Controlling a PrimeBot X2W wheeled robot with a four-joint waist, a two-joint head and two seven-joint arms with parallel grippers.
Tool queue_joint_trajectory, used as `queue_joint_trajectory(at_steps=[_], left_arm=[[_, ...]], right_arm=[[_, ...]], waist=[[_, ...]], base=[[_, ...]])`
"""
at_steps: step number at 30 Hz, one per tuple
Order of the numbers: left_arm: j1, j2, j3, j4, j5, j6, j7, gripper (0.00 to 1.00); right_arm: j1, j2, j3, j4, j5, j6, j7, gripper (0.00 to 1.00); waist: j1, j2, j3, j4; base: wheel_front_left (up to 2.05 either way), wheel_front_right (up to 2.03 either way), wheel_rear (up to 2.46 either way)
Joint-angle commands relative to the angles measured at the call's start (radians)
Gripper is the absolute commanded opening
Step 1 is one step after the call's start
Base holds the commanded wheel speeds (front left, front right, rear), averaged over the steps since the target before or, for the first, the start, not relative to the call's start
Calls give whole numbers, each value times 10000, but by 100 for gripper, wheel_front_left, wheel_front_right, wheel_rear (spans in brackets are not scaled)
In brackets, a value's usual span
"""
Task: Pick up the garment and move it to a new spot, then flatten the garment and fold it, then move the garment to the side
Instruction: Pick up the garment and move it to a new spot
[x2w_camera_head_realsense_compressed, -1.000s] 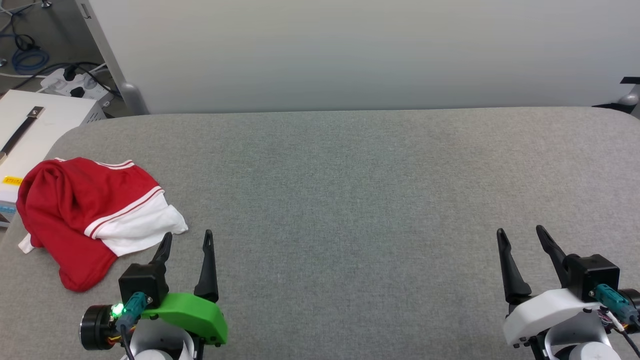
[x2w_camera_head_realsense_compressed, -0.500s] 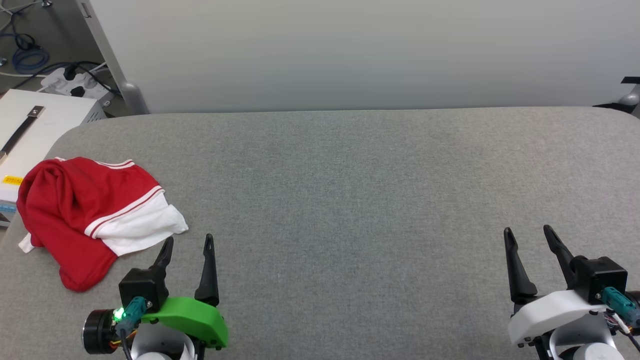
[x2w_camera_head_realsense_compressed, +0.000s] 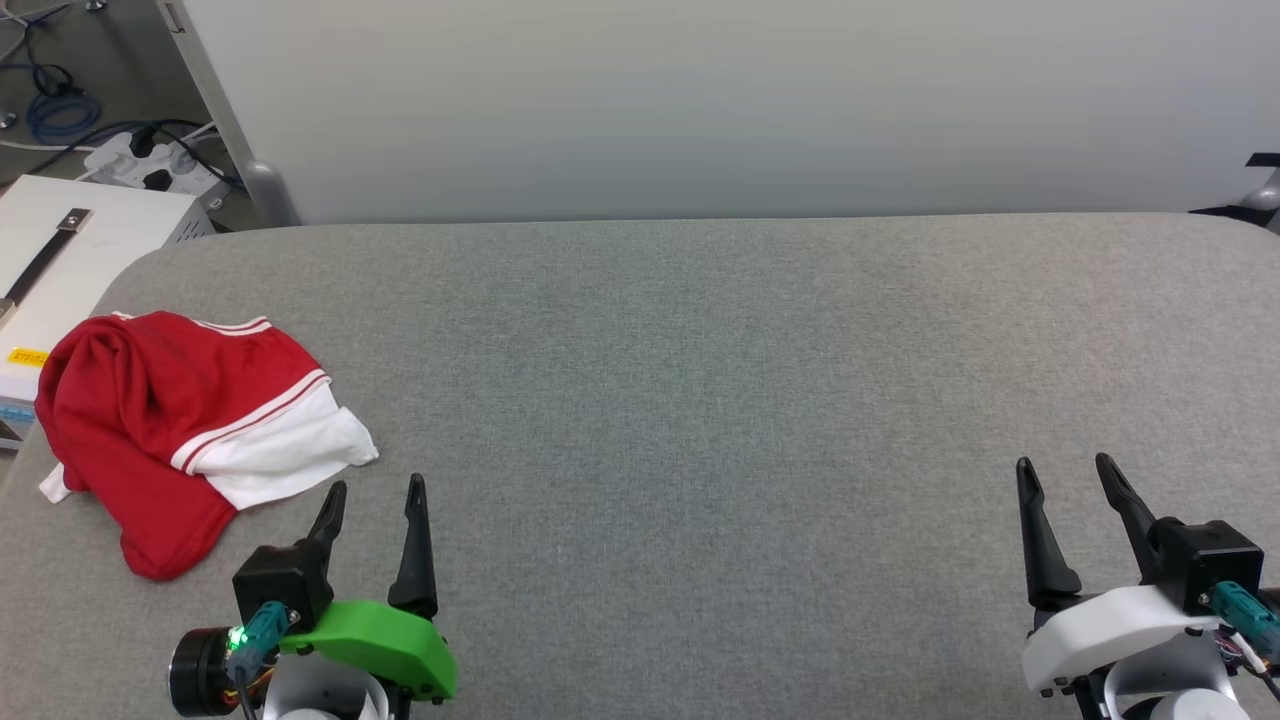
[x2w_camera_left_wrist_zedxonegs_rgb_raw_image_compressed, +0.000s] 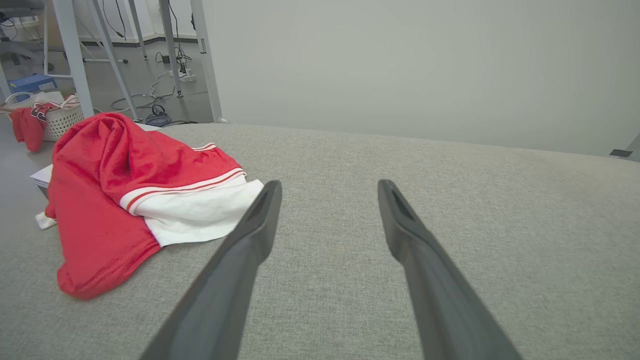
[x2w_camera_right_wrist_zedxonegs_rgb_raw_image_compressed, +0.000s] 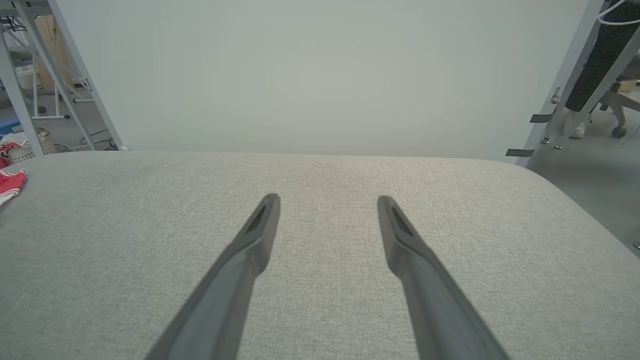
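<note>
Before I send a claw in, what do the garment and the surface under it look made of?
The garment: soft knit, probably synthetic jersey with a slight sheen; it slumps in loose folds. The table cover: grey woven fabric, matte and heathered, its fine weave plain in the left wrist view.

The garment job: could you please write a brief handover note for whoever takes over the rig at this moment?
Left pincer: open, empty, just right of the garment.
Right pincer: open, empty, over the far right of the table.
Garment: crumpled in a heap by the table's left edge, a white part sticking out on the right.
Done: nothing that shows; it is neither flattened nor folded.
Left: pick it up, move it to a new spot, flatten, fold, then set it aside.
</note>
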Motion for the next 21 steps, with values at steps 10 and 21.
queue_joint_trajectory(at_steps=[10,21], left_arm=[[-77,-35,-31,201,-303,-55,-283,100],[-185,-40,-20,402,-513,-85,-530,100]], right_arm=[[-216,-10,-128,135,120,-6,-328,100],[-231,-10,69,176,77,-7,-572,100]], waist=[[0,0,56,55],[0,0,170,560]], base=[[0,0,0],[0,0,0]])
